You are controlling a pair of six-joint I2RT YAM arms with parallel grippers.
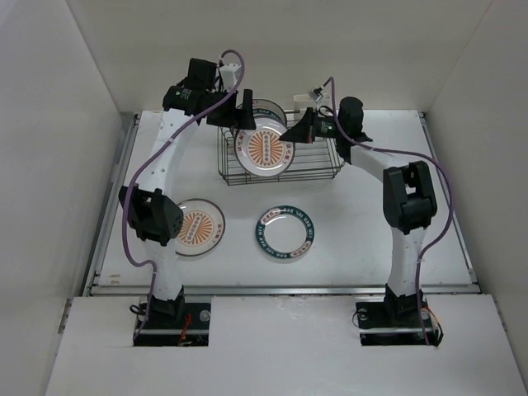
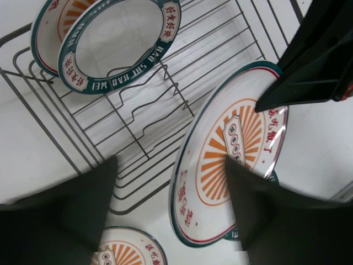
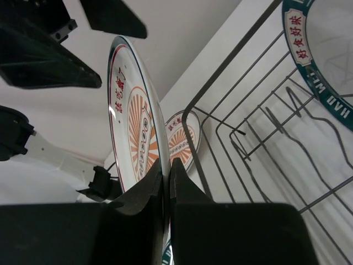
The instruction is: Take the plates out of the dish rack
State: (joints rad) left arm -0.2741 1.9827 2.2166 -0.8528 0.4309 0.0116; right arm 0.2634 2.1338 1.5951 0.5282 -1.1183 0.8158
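Left jaws spread wide, gripping nothing: left gripper (image 1: 244, 111) poised over the left end of the dish rack (image 1: 318, 161), fingers (image 2: 71, 215) just above the top rim of the held sunburst plate (image 1: 264, 151). Right jaws pinched tight on that plate's rim: right gripper (image 3: 166, 165) reaching in from the rack's right side. Plate near upright, tilted, at the rack's front-left corner. Contact with the wires: cannot tell.

Left to right on the white table (image 1: 396, 247):
- loose sunburst plate (image 1: 198, 225), flat, front-left, partly behind the left arm's elbow
- green-rimmed plate (image 1: 285, 233), flat, near centre, apart from the first

Both well apart from the rack behind them and short of the front rail (image 1: 330, 288).

Rack near the table's rear edge, two racked plates (image 2: 118, 44) upright in its dividers at the back.

White walls (image 1: 49, 124) close on left, rear and right. Broad white surface between right arm and right edge.
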